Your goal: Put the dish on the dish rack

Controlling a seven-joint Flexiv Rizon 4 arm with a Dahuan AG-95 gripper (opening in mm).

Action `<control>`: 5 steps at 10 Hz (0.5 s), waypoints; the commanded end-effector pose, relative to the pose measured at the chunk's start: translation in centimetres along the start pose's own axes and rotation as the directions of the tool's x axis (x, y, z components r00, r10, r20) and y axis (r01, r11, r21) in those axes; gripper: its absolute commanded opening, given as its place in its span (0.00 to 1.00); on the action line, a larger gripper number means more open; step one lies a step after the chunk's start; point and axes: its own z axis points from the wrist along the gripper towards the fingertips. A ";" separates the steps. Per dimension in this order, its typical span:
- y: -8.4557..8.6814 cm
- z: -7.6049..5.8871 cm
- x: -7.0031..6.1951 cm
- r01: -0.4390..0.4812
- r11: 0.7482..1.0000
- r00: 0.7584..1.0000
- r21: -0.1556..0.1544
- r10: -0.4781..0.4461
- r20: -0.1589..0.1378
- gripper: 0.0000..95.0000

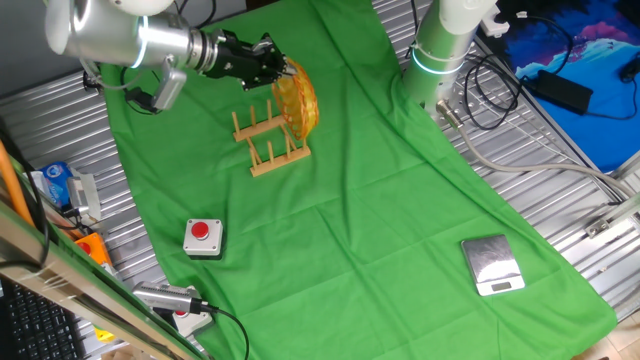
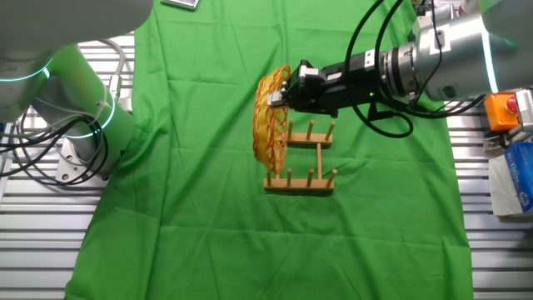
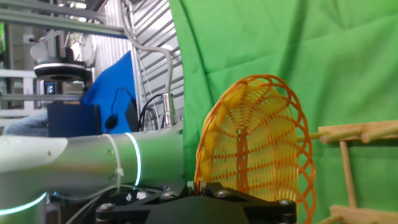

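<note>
The dish (image 1: 298,100) is a yellow and orange woven wicker plate, held on edge at the far end of the dish rack (image 1: 270,140). My gripper (image 1: 272,64) is shut on the dish's upper rim, above the rack. In the other fixed view the dish (image 2: 271,119) stands upright at the left end of the wooden rack (image 2: 304,158), with the gripper (image 2: 287,90) gripping its top edge. In the hand view the dish (image 3: 258,140) fills the centre, its rim between the jaws of my gripper (image 3: 198,185), and rack pegs (image 3: 348,165) show at right. I cannot tell whether the dish touches the rack.
A green cloth (image 1: 380,220) covers the table. A red push button (image 1: 203,236) sits at the front left, a small silver scale (image 1: 492,264) at the front right. Another arm's base (image 1: 440,50) stands at the back right. Clutter and cables line the table's edges.
</note>
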 end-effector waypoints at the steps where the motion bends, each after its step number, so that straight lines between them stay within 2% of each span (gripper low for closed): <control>1: -0.3 0.1 0.1 0.021 1.000 1.000 -0.002 -0.021 -0.001 0.00; 5: -1.0 0.5 0.3 0.046 0.999 0.999 -0.003 -0.046 -0.002 0.00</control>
